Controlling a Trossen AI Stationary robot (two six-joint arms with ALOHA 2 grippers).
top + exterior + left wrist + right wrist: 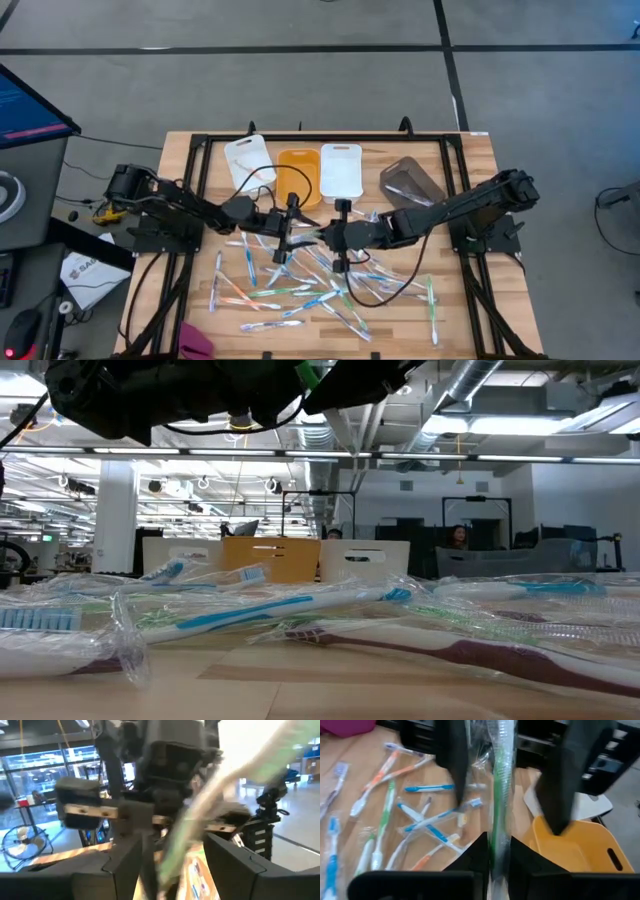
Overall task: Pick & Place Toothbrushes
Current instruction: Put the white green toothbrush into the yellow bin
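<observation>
My right gripper (328,235) (497,857) is shut on a green-and-white toothbrush (498,795) in a clear wrapper, held above the middle of the table. The brush also shows in the left wrist view (200,815). My left gripper (303,232) (170,865) faces the right one and is open. Its two fingers (454,765) stand on either side of the brush's free end, and I see no touch. Many more wrapped toothbrushes (300,290) (260,610), blue, white, green and orange, lie scattered on the wooden table. My right gripper pinches the green toothbrush's handle (498,832) between its two fingers. The fingers come slanting down from the table's right side and lie along the brush. The brush sticks out past the fingertips toward my left gripper and is lifted clear of the table.
Several bins stand in a row at the table's far side: a white one (248,160), an orange one (298,175), another white one (341,168) and a dark clear one (410,180). Black cables (385,290) loop over the brushes. A pink object (198,342) lies at the near left edge.
</observation>
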